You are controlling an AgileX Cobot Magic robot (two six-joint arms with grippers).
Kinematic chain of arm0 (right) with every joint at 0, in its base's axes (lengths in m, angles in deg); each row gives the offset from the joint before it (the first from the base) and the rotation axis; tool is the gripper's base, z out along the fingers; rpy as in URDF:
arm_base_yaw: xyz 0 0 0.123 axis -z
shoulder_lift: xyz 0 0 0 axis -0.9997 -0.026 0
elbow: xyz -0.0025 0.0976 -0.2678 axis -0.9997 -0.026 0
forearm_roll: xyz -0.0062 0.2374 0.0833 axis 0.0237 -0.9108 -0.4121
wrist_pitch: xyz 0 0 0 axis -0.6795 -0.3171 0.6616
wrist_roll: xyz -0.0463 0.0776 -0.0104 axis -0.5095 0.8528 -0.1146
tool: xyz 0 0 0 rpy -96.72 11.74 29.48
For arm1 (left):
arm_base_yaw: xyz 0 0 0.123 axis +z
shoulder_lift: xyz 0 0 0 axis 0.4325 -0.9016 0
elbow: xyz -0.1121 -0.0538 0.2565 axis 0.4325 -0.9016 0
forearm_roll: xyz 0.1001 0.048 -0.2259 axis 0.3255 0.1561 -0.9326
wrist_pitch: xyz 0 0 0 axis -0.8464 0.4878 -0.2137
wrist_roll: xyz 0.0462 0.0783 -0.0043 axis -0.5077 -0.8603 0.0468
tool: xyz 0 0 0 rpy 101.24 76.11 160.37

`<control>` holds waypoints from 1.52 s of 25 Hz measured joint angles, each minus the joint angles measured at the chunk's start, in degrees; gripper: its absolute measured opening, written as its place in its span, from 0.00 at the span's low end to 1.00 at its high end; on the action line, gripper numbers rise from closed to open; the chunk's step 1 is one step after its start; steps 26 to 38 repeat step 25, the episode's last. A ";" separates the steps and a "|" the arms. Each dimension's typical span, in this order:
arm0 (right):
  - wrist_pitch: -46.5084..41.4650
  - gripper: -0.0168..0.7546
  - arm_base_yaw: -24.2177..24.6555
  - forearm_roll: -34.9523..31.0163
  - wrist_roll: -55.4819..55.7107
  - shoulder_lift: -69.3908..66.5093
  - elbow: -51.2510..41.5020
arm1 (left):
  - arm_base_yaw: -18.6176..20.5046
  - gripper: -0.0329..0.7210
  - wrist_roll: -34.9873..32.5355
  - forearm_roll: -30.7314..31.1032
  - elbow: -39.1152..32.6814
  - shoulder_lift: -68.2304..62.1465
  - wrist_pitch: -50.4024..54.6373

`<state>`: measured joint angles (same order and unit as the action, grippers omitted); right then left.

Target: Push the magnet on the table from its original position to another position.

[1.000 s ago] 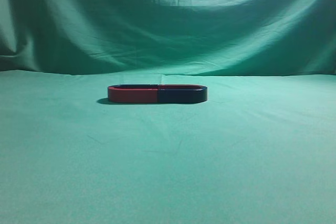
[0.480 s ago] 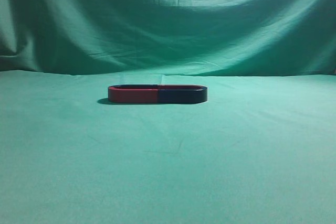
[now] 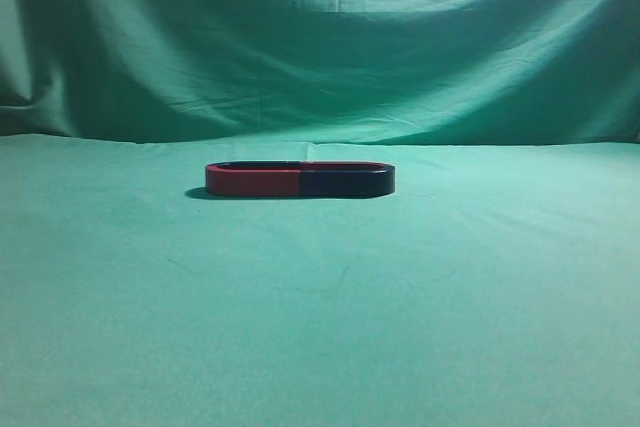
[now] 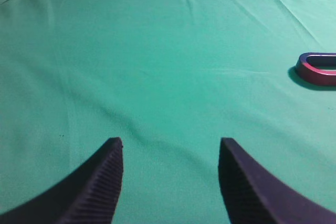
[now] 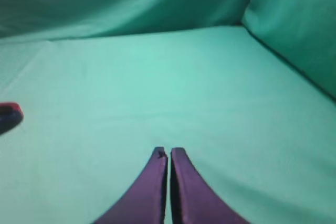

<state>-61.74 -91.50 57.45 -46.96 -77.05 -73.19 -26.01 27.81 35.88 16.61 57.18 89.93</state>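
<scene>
Only my right gripper has shifted in the past second: the magnet [image 3: 347, 181] sits mid-table [image 3: 320, 327], touching its red twin [image 3: 254, 180], while my left gripper [image 4: 170, 153] gapes empty and my right gripper [image 5: 169, 153] (seemingly closed, view blurred) is moving, push unstarted.

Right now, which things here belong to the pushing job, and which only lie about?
For the job:
- dark magnet
- table
- right gripper, shut
- left gripper, open

Lying about:
- red magnet, touching the dark one
- green backdrop
</scene>
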 joint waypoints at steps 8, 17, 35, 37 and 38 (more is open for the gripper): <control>-2.07 0.02 0.41 -0.76 -1.62 0.00 -1.21 | 0.00 0.54 0.00 0.00 0.00 0.00 0.00; -2.94 0.02 0.41 -3.47 -2.56 0.00 -1.21 | 0.00 0.54 0.00 0.00 0.00 0.00 0.00; -2.94 0.02 0.41 -3.58 -2.65 0.00 -1.21 | 0.00 0.54 0.00 0.00 0.00 0.00 0.00; -2.94 0.02 0.41 -3.58 -2.65 0.00 -1.21 | 0.00 0.54 0.00 0.00 0.00 0.00 0.00; -2.94 0.02 0.41 -3.58 -2.65 0.00 -1.21 | 0.00 0.54 0.00 0.00 0.00 0.00 0.00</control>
